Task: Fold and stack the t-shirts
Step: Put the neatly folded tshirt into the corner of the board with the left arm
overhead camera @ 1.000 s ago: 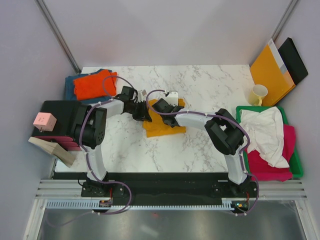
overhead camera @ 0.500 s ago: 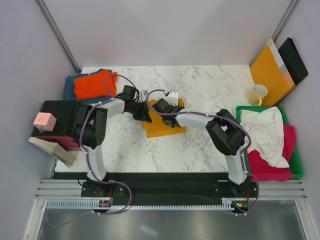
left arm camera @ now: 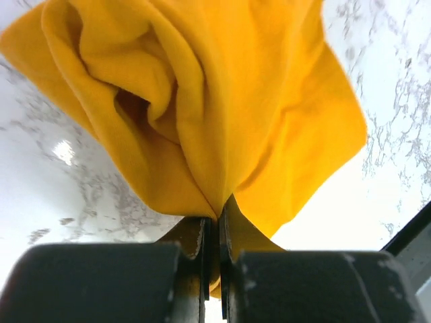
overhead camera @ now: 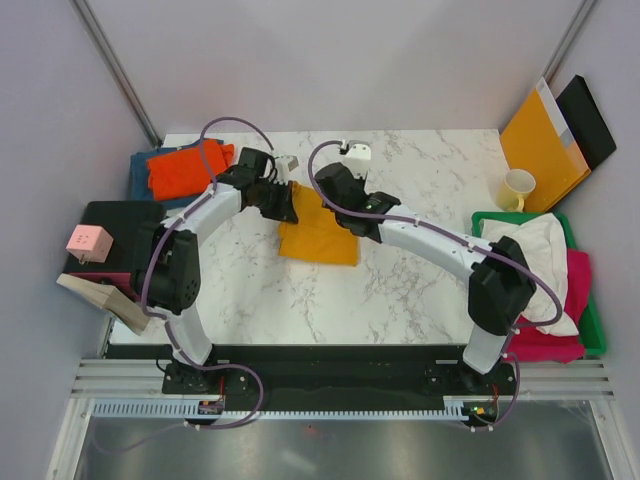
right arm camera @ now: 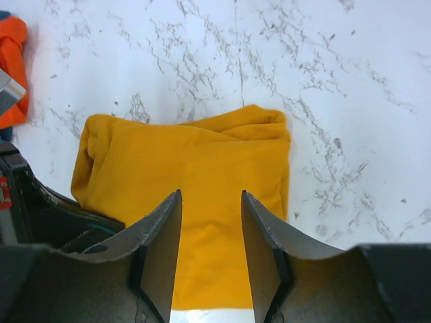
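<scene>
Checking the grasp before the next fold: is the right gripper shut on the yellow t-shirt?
No, the right gripper is open, with the yellow t-shirt lying visible in the gap between its fingers.

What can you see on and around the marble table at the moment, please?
white marble table: one, grey-veined
mustard-yellow cotton t-shirt: one, table centre
teal-blue t-shirt: one, far-left corner
orange t-shirt: one, atop the teal-blue one
green plastic tray: one, right edge
magenta t-shirt: one, in the tray
white t-shirt: one, atop the magenta one
pale yellow mug: one, far right
orange-brown envelope: one, far-right corner
black flat panel: one, beside the envelope
black case: one, left edge
pink box: one, on the case
left gripper: black, shut on the mustard-yellow t-shirt
right gripper: black, open, above that t-shirt
</scene>
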Available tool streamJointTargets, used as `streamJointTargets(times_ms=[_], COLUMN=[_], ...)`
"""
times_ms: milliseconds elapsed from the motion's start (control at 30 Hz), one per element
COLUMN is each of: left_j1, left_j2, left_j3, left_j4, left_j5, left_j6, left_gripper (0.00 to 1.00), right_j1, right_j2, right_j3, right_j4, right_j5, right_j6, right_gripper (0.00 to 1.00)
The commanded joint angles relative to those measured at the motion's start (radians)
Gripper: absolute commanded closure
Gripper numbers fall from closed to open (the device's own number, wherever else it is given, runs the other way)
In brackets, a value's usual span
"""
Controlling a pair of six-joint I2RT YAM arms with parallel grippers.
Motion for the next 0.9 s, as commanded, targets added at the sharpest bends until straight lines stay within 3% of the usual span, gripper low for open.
streamJointTargets(times_ms=[0, 367, 633, 733, 867], left_j1=[0.001, 0.025, 0.031, 0.046, 0.102], left_j2=[-0.036, 0.08, 0.146, 0.195, 0.289], left_j3=[0.12, 0.401, 0.47, 0.556, 0.792], left_j4=[-0.031, -0.1, -0.135, -0.189, -0.293], left_j5=[-0.032, -0.13, -0.136, -0.164, -0.182], left_j6=[0.077, 0.066, 0.111, 0.18, 0.252], left_gripper=[0.98, 0.98, 0.98, 0.98, 0.98], right_j1=[0.004, 0.004, 0.001, 0.001, 0.001], right_j2=[-0.092, -0.231, -0.251, -0.262, -0.277], right_j3=[-0.054, -0.222, -0.257, -0.274, -0.312], right_j4=[-0.015, -0.027, -0.027, -0.024, -0.009], right_j5=[0.039, 0.067, 0.056, 0.053, 0.053], right_j6=[-0.023, -0.033, -0.024, -0.013, 0.0], right_gripper=[0.52, 0.52, 0.52, 0.52, 0.52])
